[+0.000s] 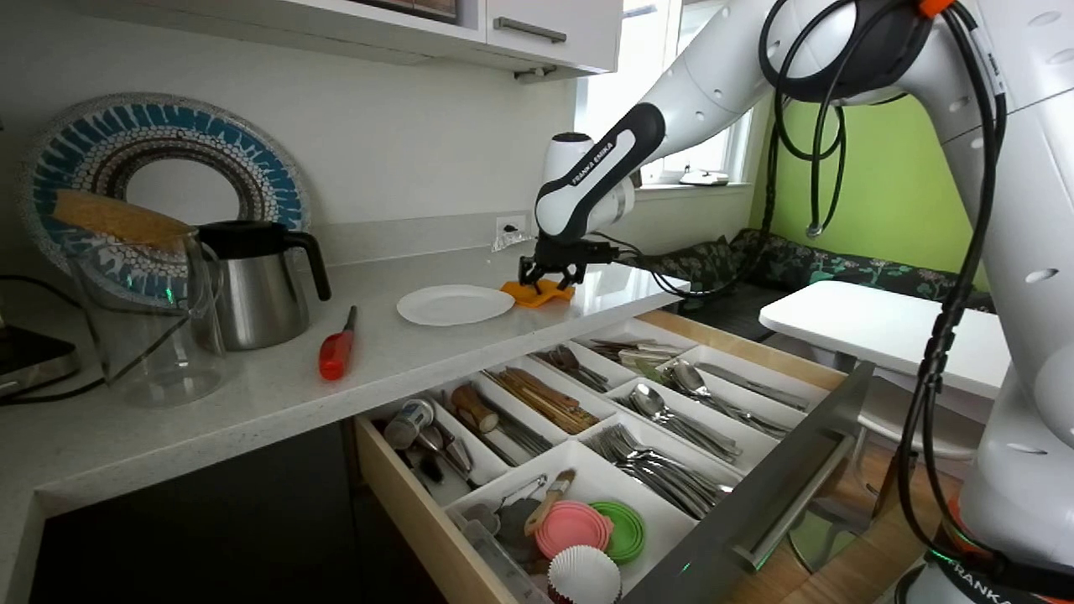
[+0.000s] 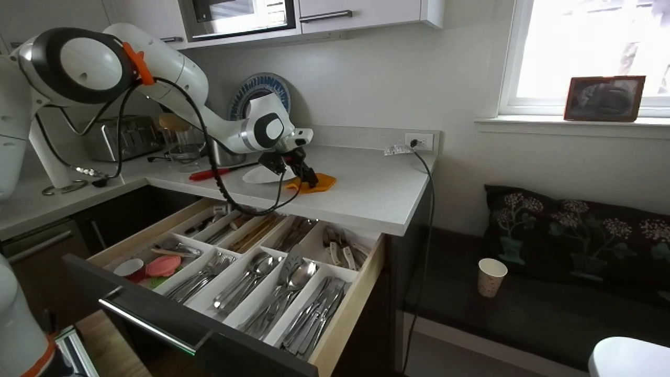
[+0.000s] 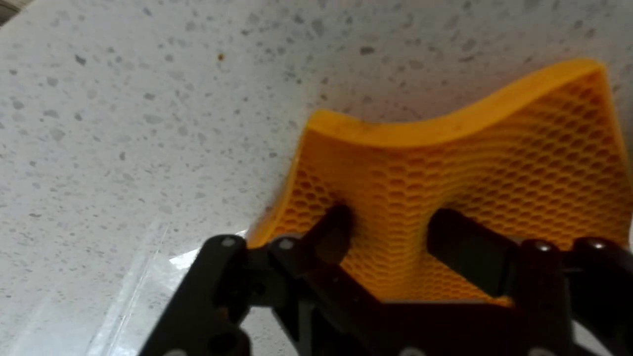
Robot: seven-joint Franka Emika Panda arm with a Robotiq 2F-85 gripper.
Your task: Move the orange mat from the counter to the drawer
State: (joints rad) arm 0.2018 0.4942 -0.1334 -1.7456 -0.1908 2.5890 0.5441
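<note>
The orange mat (image 1: pixel 537 299) lies on the white counter (image 1: pixel 436 356) beside the plate; it also shows in an exterior view (image 2: pixel 324 183). In the wrist view the mat (image 3: pixel 445 163) has a honeycomb surface and squarish visible corners, and it bends upward at its edges. My gripper (image 3: pixel 389 215) is over the mat with its two fingers apart, the tips pressed on its surface and a raised band of mat between them. The gripper also shows from outside (image 1: pixel 550 287). The drawer (image 1: pixel 747 512) is pulled open below the counter, its white compartments full of cutlery.
A white plate (image 1: pixel 453 304) is left of the mat. A red-handled tool (image 1: pixel 337 354), a steel carafe (image 1: pixel 260 289) and a glass pitcher (image 1: pixel 159 335) stand further along the counter. Upper cabinets (image 2: pixel 361 15) overhang it. A power cable (image 2: pixel 430 209) hangs past the counter end.
</note>
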